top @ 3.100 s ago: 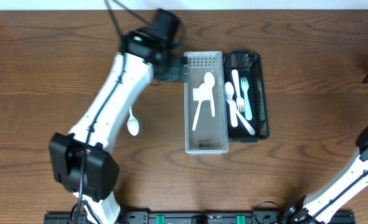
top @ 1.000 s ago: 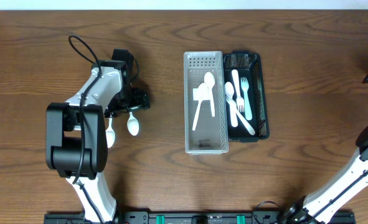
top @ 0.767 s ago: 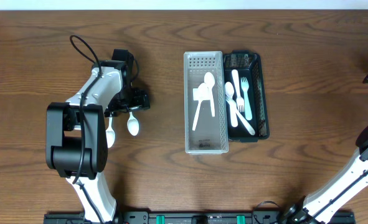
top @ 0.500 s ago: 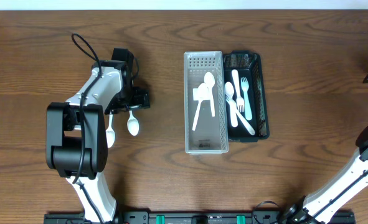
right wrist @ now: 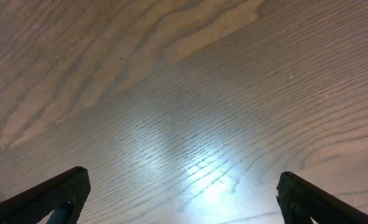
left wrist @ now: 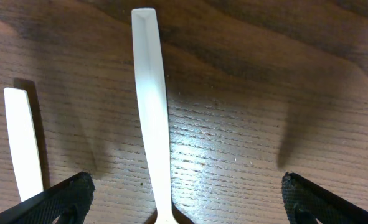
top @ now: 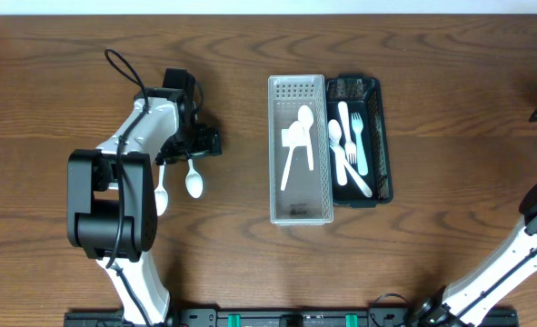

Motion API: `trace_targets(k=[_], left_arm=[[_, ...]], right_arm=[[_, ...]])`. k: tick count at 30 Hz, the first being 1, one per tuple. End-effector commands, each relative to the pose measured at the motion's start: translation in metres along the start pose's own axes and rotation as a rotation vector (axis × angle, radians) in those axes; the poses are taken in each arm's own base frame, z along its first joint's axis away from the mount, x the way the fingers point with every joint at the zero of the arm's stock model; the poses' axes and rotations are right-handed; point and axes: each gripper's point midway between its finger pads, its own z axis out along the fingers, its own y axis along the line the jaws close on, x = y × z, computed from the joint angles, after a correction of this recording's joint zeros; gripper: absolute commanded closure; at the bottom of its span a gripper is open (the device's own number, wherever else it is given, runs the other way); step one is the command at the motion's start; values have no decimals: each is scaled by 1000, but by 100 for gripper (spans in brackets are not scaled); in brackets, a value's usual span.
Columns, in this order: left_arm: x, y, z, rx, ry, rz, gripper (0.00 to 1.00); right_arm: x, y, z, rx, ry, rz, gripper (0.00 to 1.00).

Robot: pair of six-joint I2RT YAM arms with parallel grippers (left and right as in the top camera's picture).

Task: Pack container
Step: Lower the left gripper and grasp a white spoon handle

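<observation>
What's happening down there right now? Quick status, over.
Left gripper open above white spoon on table. Right gripper open, holding nothing. Clear container unobstructed; second spoon lies beside first.

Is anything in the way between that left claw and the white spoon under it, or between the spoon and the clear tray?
Nothing visible. The left gripper hangs open over the spoon, and only bare table separates it from the clear container. A second spoon lies close beside and might get nudged.
</observation>
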Motion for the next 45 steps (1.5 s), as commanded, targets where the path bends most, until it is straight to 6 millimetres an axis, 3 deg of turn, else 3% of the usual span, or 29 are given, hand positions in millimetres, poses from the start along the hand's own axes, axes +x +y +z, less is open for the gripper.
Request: trace_targets(k=[1, 45], left_arm=[[4, 0, 6, -2, 20, 27, 2], [12, 10, 14, -52, 33, 27, 2]], right_arm=[[1, -4, 3, -3, 7, -3, 1], [1, -4, 3, -3, 7, -3, 1]])
